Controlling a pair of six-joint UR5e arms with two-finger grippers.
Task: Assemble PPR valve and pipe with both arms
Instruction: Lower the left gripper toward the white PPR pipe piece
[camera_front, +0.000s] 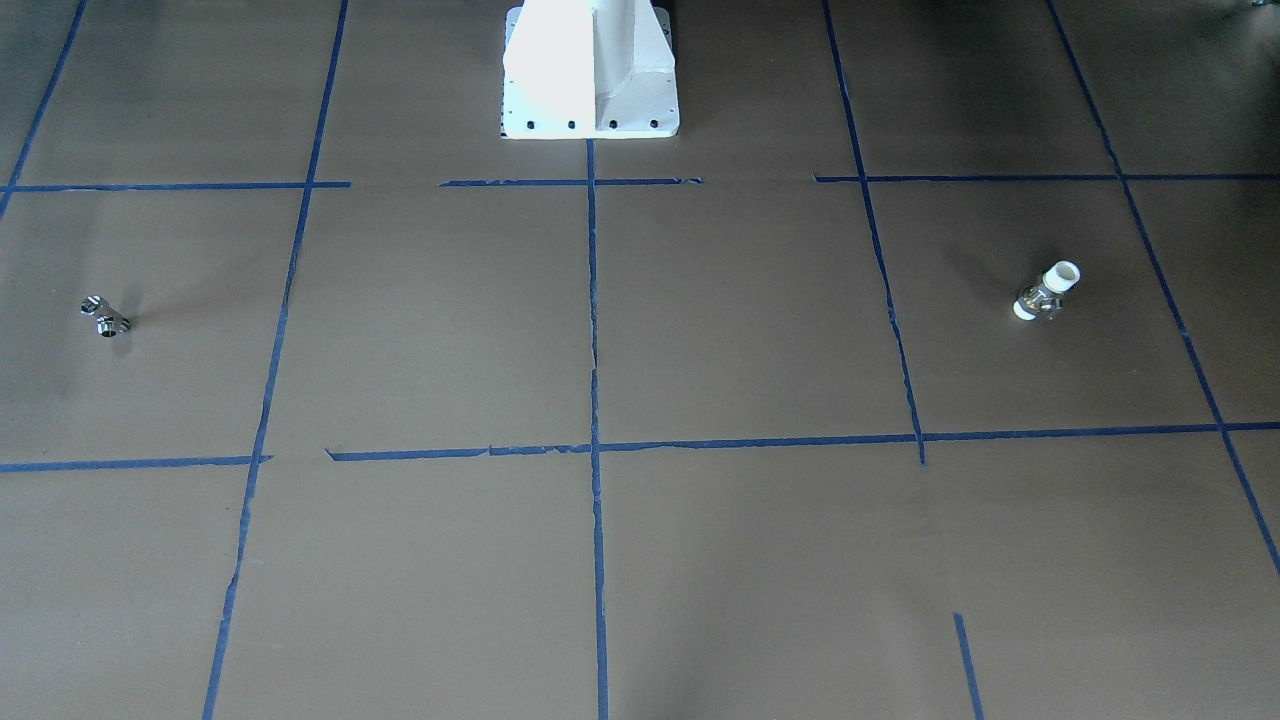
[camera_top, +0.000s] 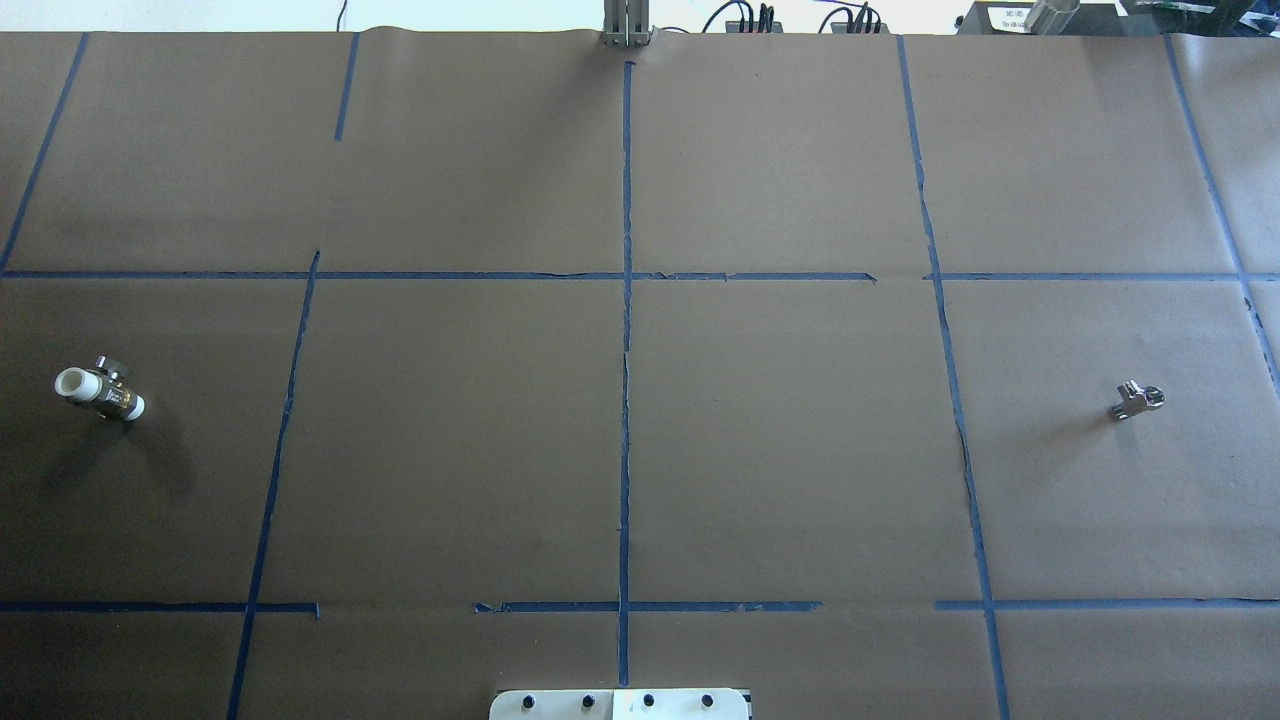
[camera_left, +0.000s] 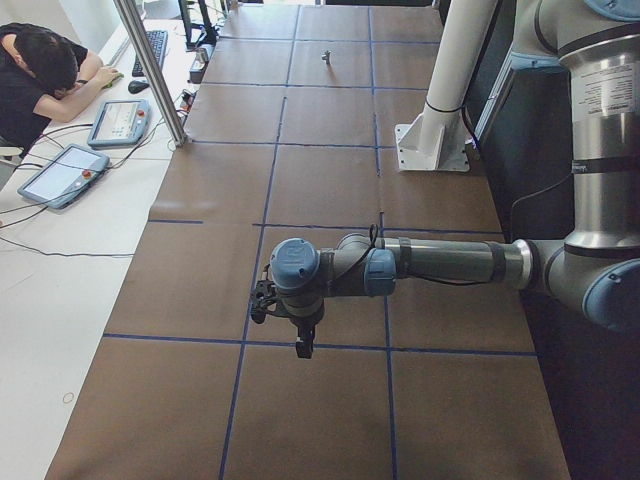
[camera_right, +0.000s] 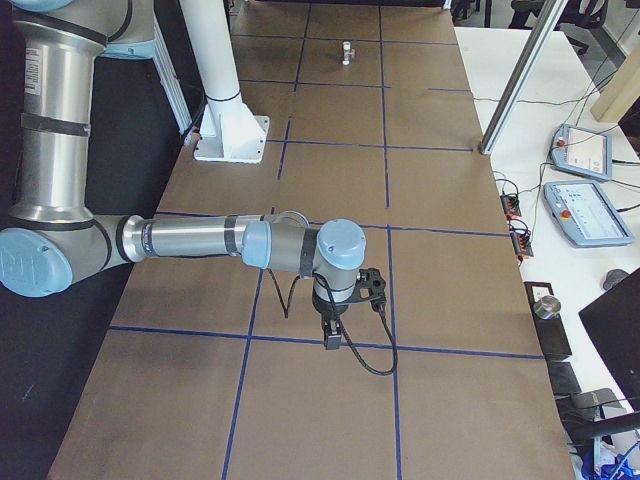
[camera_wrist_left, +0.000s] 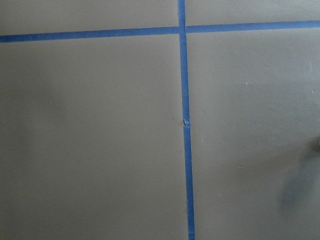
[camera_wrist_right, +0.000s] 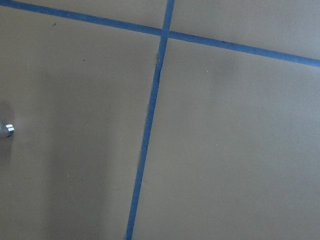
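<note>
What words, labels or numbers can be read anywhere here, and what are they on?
No text is readable for certain.
White sign at the overhead view's top right: print too small to read.
Sticker on the left arm: blurred.
Tablet screens: too small to read.

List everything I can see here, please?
valve: one, metal with white ends, on the table toward the robot's left.
metal fitting: one, silver, on the table toward the robot's right.
table: one, brown cover with a blue tape grid.
pedestal: one, white, middle of the robot's edge.
desk: one, white, beside the table.
tablets: four, grey, on the desk.
person: one, dark shirt, leaning on the desk.
left arm, right arm: silver-grey, blue joints, over the table.
left gripper, right gripper: black, pointing down.
</note>
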